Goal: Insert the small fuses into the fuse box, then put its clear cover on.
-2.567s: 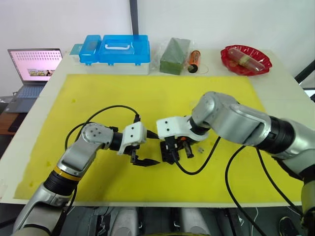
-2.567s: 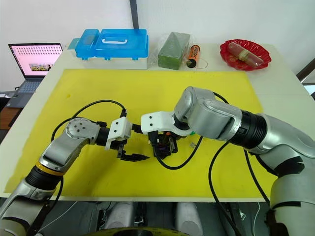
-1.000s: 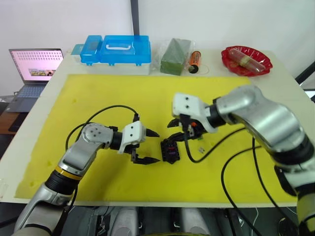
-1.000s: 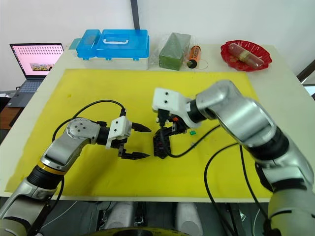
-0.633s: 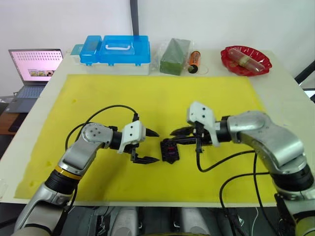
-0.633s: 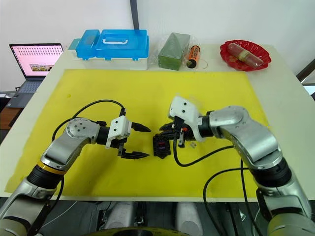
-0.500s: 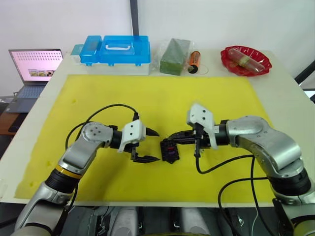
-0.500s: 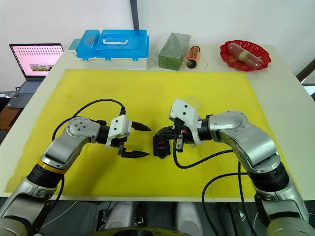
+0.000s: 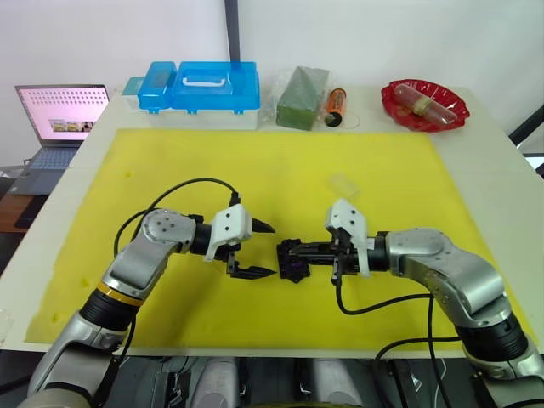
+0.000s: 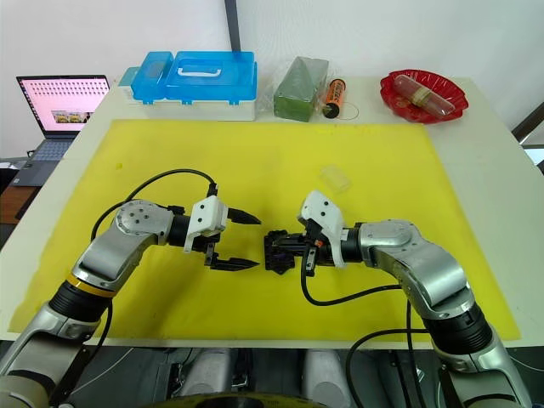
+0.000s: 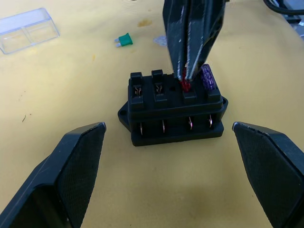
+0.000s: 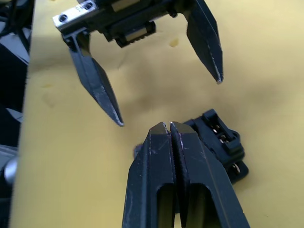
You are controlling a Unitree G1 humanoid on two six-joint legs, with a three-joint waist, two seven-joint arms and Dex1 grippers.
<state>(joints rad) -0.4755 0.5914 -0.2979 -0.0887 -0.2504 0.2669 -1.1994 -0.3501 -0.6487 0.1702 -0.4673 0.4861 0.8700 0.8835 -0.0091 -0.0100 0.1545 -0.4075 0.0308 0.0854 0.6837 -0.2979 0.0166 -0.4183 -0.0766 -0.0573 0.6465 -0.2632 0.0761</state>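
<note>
- Fuse box [image 11: 173, 107] holds a purple fuse [image 11: 208, 76]; closed right gripper [image 11: 186, 78] presses a red fuse [image 11: 184, 86] in.
- Left gripper [image 9: 259, 249] open, at 9 o'clock.
- Green fuse [image 11: 124, 40], cover [image 10: 335, 178] remain.

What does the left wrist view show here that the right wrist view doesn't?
Left wrist view: the clear cover and a green fuse lying loose on the yellow mat, a purple fuse seated in the fuse box, and a red fuse pinched by the right gripper. Right wrist view: the open left gripper beyond the box. Both show the fuse box and the shut right gripper.
</note>
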